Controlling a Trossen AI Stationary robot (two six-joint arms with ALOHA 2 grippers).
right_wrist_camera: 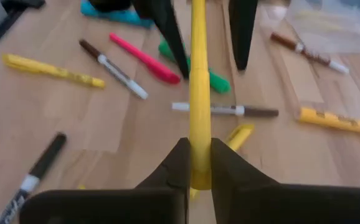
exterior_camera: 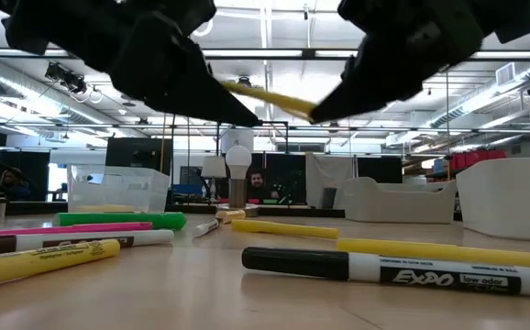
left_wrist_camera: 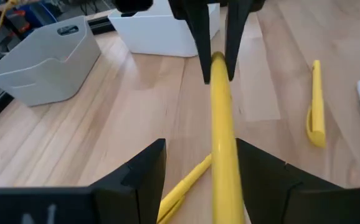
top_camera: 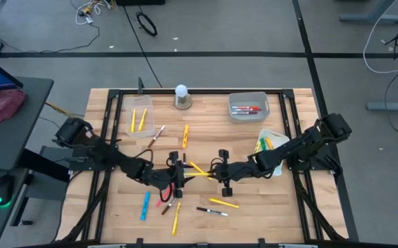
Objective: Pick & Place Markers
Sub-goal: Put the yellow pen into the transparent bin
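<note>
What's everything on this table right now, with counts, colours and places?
Held marker: one, yellow, lifted between both grippers.
Loose markers: about ten, mixed colours, table's middle and front.
Clear bin: one, back left, holds two yellow markers.
Grey bin: one, back right, holds red and dark markers.
White bin: one, right side, holds green and yellow markers.
White knob: one, back middle.
Left gripper: open around held marker.
Right gripper: shut on held marker.

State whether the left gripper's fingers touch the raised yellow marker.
Apart. The left wrist view shows the left gripper open, both fingers clear of the yellow marker; the right gripper pinches it.
</note>
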